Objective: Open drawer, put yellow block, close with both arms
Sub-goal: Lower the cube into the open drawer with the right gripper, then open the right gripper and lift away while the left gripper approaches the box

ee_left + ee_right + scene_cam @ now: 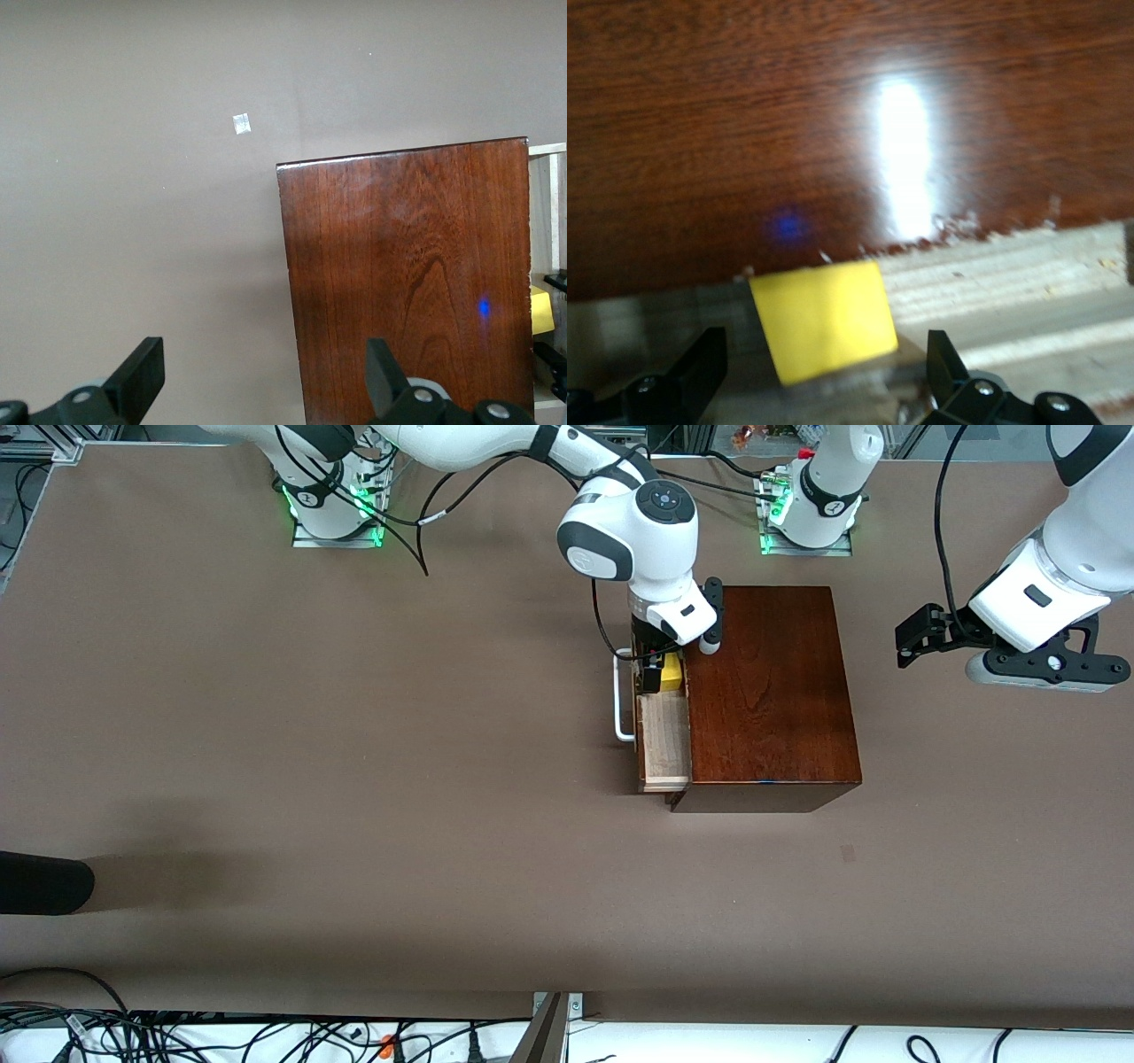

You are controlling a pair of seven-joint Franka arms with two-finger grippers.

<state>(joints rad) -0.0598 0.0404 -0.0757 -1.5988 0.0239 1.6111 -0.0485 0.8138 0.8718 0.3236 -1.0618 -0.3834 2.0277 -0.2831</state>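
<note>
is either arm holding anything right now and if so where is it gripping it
Nothing is held. The right end effector is open over the open drawer, its fingers apart on either side of the yellow block lying in it. The left end effector waits open, empty, beside the wooden box.

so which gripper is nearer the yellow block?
Right. The right gripper is at the open drawer, jaws open around the yellow block. The left gripper hovers off past the box's other end.
</note>
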